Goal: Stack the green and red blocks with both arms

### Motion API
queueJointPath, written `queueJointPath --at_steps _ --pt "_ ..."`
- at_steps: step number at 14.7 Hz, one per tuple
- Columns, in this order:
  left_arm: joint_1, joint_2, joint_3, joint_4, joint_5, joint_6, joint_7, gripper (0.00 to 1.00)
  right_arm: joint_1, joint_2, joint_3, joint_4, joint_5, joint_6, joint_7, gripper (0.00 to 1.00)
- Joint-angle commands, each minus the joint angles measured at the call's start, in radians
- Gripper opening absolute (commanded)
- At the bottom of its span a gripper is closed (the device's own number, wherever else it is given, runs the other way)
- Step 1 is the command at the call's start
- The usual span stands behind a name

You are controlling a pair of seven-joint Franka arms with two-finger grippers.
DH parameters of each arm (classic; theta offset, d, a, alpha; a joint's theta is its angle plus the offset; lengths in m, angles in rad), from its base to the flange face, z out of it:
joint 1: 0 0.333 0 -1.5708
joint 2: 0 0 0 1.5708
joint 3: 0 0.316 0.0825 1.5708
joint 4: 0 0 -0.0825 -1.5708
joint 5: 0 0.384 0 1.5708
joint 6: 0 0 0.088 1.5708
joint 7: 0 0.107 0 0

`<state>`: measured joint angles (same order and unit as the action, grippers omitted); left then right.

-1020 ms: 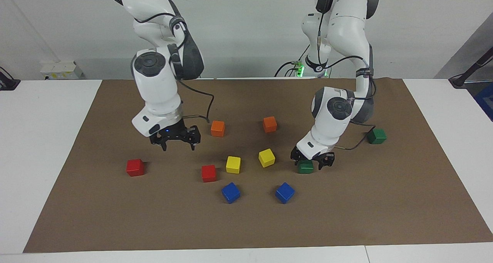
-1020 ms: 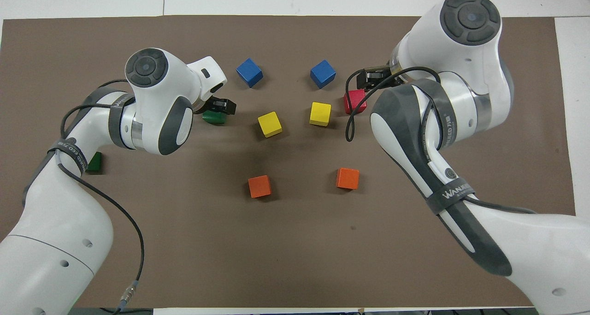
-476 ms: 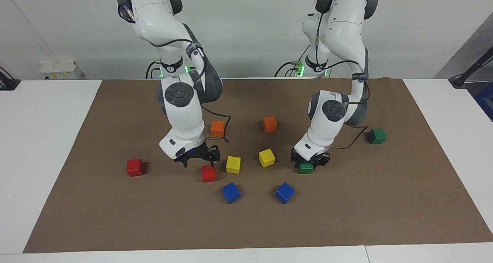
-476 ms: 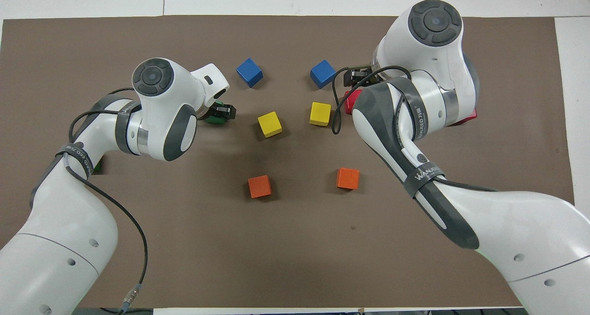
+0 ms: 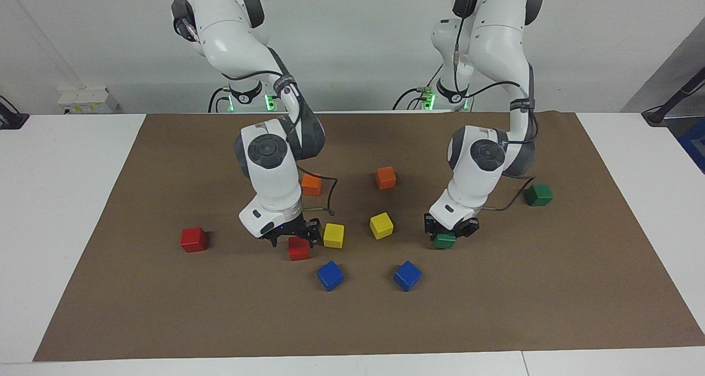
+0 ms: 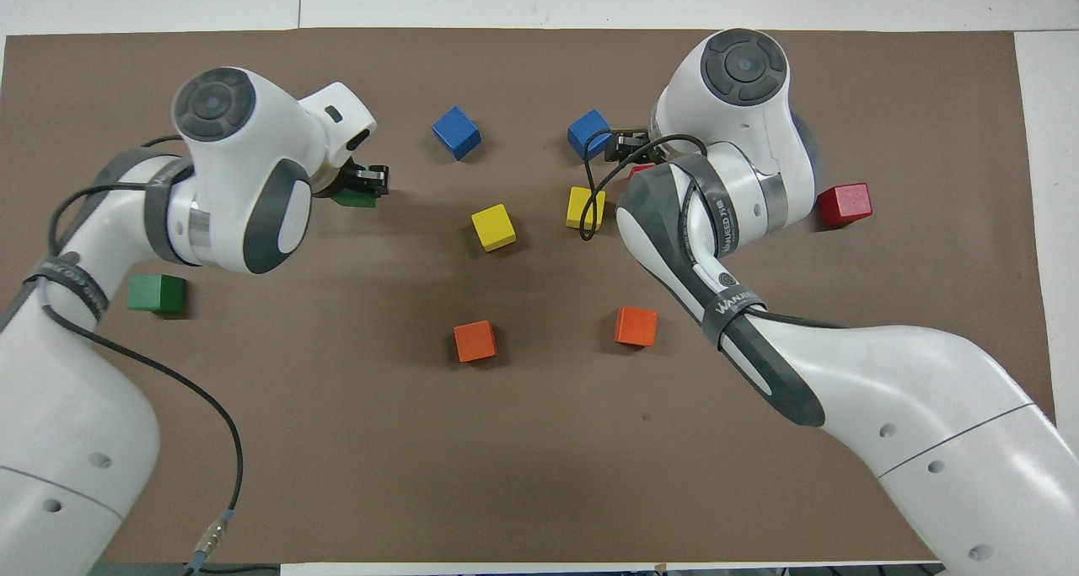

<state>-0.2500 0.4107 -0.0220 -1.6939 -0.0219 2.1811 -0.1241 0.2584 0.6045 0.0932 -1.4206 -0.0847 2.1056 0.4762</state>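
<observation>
Left tool [image 5: 447,232] newly clamped on green block [image 5: 444,240]

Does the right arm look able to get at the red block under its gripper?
Probably yes: the right gripper hangs open directly over that red block, nothing lies between them, and the yellow block beside it stands apart.

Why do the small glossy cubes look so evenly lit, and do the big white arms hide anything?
Facing view: soft light, only faint shadows beside cubes such as the lone red cube on the brown mat. Overhead view: the white right arm hides most of the red cube under it, and the left arm covers part of the dark green cube.
</observation>
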Motion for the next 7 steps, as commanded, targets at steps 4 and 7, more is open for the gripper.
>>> queueJointPath --at_steps 4,7 --pt "0.239 -0.2 -0.006 -0.082 0.014 -0.195 0.272 0.0 0.001 0.024 -0.001 0.017 -0.018 0.068 0.032 1.0" --pt "0.359 -0.25 -0.006 -0.173 0.011 -0.17 0.452 0.0 0.001 0.029 -0.001 0.008 -0.017 0.08 0.032 1.0"
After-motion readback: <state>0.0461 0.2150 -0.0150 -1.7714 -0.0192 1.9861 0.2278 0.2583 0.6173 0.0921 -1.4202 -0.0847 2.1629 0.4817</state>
